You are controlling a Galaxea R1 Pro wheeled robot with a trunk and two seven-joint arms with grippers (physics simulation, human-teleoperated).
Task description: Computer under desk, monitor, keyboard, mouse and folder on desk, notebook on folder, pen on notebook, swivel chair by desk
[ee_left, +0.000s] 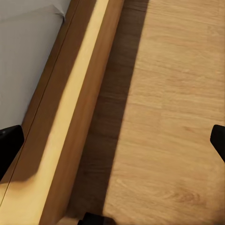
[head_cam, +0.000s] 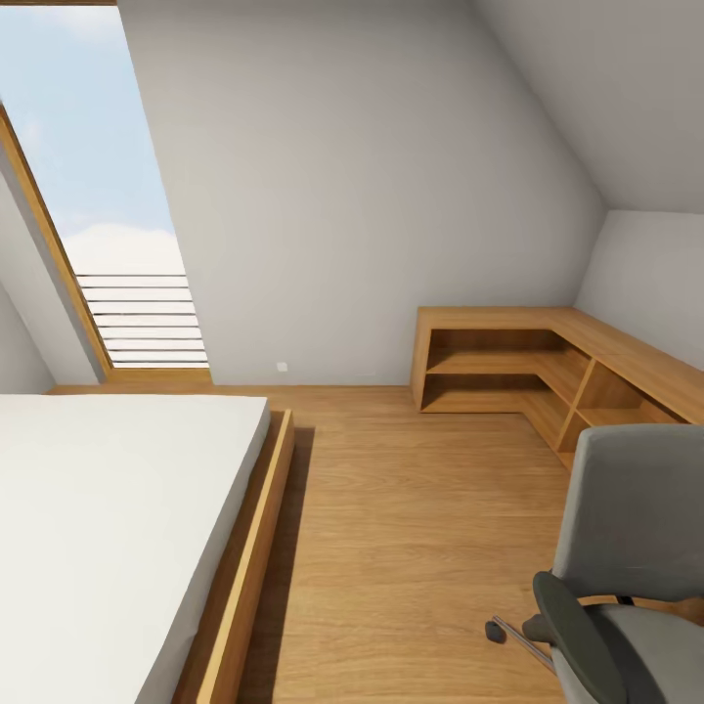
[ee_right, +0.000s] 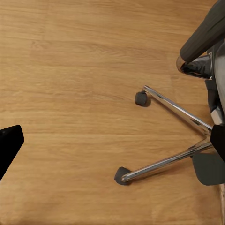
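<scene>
Sloped white walls and a tall skylight window (head_cam: 117,225) frame the bedroom in the head view. A bed (head_cam: 108,528) with a white mattress and wooden frame fills the near left. A low wooden corner shelf unit (head_cam: 528,367), its shelves bare, stands far right. At the near right sits the grey swivel chair (head_cam: 636,548), backrest upright, one dark armrest curving forward; what lies on its seat cannot be told from here, and no folder can be made out on the sliver that shows.

Along the left wrist view, the bed's wooden side rail (ee_left: 79,117) runs beside the plank floor (ee_left: 173,93). The left gripper (ee_left: 112,140) has its fingers (ee_left: 9,140) spread wide at the picture's edges, holding nothing.

From the right wrist view come the chair's chrome base legs (ee_right: 173,140) and two dark casters (ee_right: 141,98) on the floor, detail the head view mostly cuts off. The right gripper (ee_right: 112,143) is likewise spread wide and empty.

The step in hand looks like an approach: turning the base toward the chair's seat, with the arms kept clear of the chair's armrest, should bring the folder into sight.
</scene>
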